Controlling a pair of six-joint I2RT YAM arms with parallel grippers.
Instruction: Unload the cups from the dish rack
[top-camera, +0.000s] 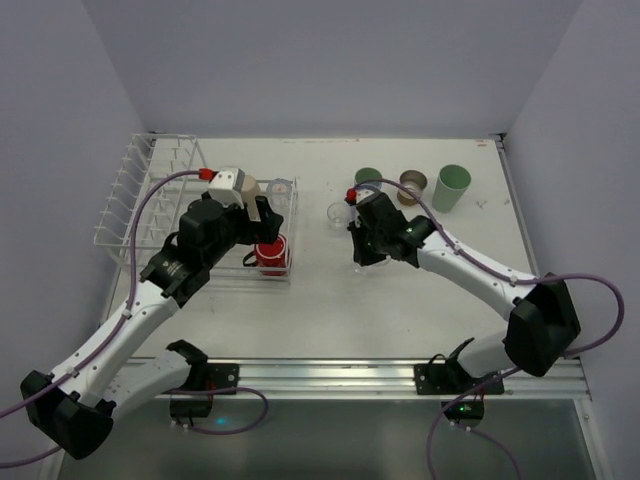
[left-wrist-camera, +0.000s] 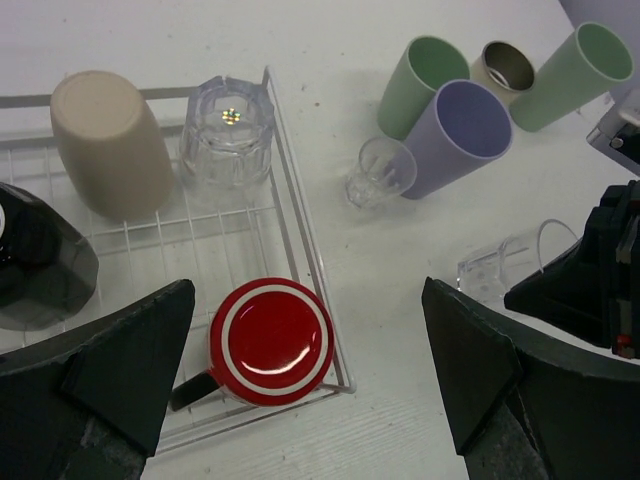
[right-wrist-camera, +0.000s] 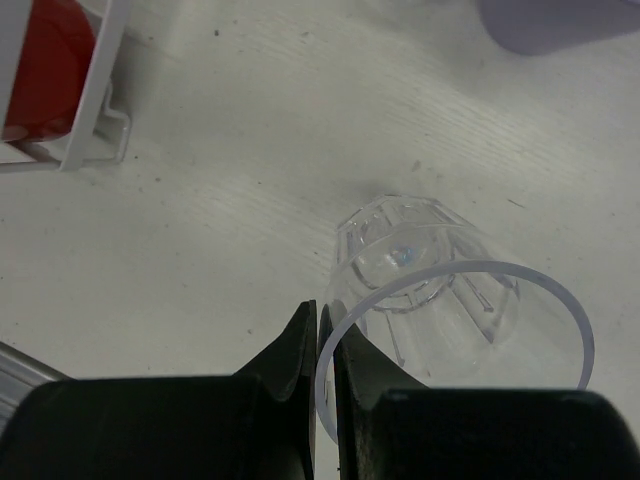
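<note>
The white wire dish rack (top-camera: 150, 190) stands at the left. Its low basket (left-wrist-camera: 300, 235) holds an upside-down red mug (left-wrist-camera: 272, 340), a beige cup (left-wrist-camera: 110, 140), a clear cup (left-wrist-camera: 228, 130) and a black mug (left-wrist-camera: 40, 260). My left gripper (left-wrist-camera: 310, 380) is open and empty, hovering above the red mug (top-camera: 271, 254) at the basket's near right corner. My right gripper (right-wrist-camera: 325, 330) is shut on the rim of a clear plastic cup (right-wrist-camera: 440, 290), held low over the table right of the rack. The right gripper also shows in the top view (top-camera: 362, 245).
On the table to the right of the rack stand a green cup (left-wrist-camera: 420, 85), a lavender cup (left-wrist-camera: 465, 135), a brown cup (left-wrist-camera: 505, 70), a mint green cup (left-wrist-camera: 575, 75) and a small clear glass (left-wrist-camera: 378, 172). The rack's corner (right-wrist-camera: 100, 110) lies left of my right gripper.
</note>
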